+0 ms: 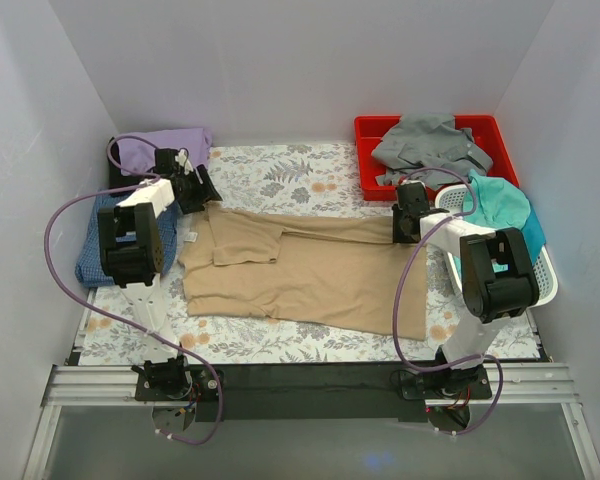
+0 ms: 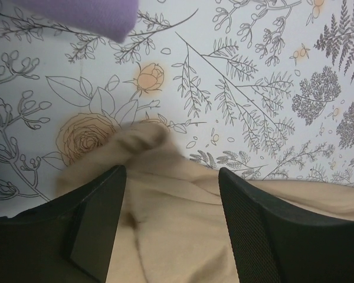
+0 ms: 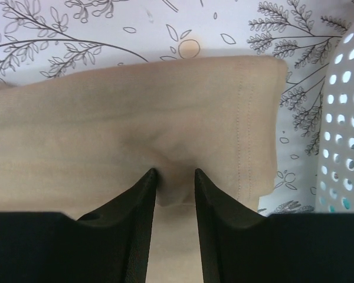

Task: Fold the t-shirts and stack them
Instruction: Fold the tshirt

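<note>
A: Top view first. Got the tan t-shirt (image 1: 310, 275) spread over the floral surface (image 1: 280, 170), long axis running left to right, one sleeve folded in at the left end.

B: Copy. Spotting the left jaws at its far-left corner and the right jaws at its far-right corner. One arm per end, equally close, no crossing over needed.

A: Rounding up the rest: lavender t-shirt (image 1: 165, 148) in the far-left corner, textured blue t-shirt (image 1: 88, 245) just nearer, under the left arm. Grey t-shirt (image 1: 425, 145) in the red bin (image 1: 365, 128), teal t-shirt (image 1: 500, 205) in the white basket (image 1: 545, 285).

B: Over to the left wrist. Spread wide there, gripping nothing. Seeing a bunched tan corner lying in the gap and reaching just ahead of it, with a lavender edge well beyond at top left.

A: Right wrist now. Narrow, part open over a pucker of tan cloth just inside the stitched hem. Basket wall just off to the right.

B: Reckon the fold turns on that far edge, lying straight along the line from one pair of jaws to the other. Probably wants both jaws closing on their corners first, then both ends carried toward the near edge together. Risking a skewed fold otherwise.
</note>
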